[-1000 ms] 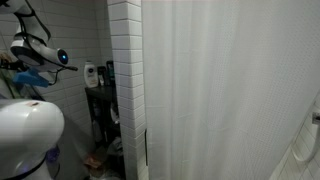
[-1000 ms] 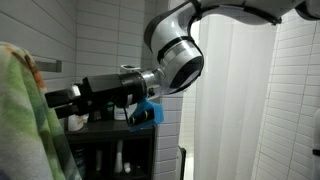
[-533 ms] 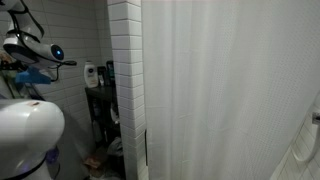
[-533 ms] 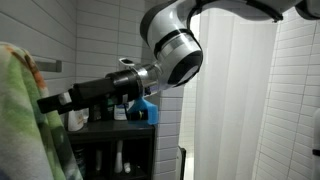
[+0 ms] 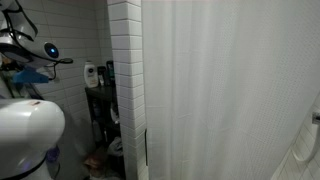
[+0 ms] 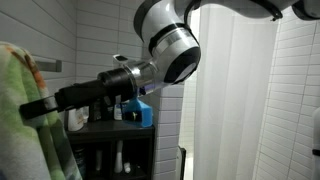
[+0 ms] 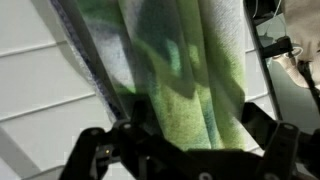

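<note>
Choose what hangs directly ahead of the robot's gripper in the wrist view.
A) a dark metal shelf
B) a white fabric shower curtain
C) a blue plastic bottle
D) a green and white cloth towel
D: in the wrist view the green and white cloth towel fills the picture just ahead of the gripper, whose jaws stand open on either side of it. Whether they touch it cannot be told.

the arm (image 6: 165, 50) has shifted slightly left, with the gripper at the same height as a second ago. the gripper (image 6: 32, 108) has moved only a little, and is still at the edge of the green towel (image 6: 14, 85). in an exterior view the wrist (image 5: 40, 50) has slid slightly left and up.
</note>
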Action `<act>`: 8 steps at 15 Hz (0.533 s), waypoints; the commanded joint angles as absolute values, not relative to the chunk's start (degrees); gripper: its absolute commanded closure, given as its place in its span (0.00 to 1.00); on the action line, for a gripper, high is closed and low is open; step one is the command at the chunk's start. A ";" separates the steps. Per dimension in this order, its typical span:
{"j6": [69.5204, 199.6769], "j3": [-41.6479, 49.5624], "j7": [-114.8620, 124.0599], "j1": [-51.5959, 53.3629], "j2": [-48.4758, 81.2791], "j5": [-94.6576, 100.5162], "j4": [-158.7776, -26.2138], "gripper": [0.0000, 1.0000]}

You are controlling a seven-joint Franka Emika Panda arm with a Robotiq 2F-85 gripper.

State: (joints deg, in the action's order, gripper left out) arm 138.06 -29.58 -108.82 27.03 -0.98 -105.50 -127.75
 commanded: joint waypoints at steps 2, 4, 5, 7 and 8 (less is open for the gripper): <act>140.41 -29.72 -110.23 28.13 1.57 -104.94 -125.14 0.23; 140.69 -29.58 -110.35 28.39 2.26 -104.99 -124.45 0.39; 140.75 -29.51 -110.46 28.45 2.44 -104.92 -124.29 0.47; 141.04 -29.42 -110.70 28.56 2.74 -105.02 -123.84 0.64; 141.47 -29.41 -110.85 28.61 2.82 -105.29 -123.64 0.71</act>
State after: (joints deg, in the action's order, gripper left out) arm 139.51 -29.71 -109.89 27.76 1.51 -105.24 -125.50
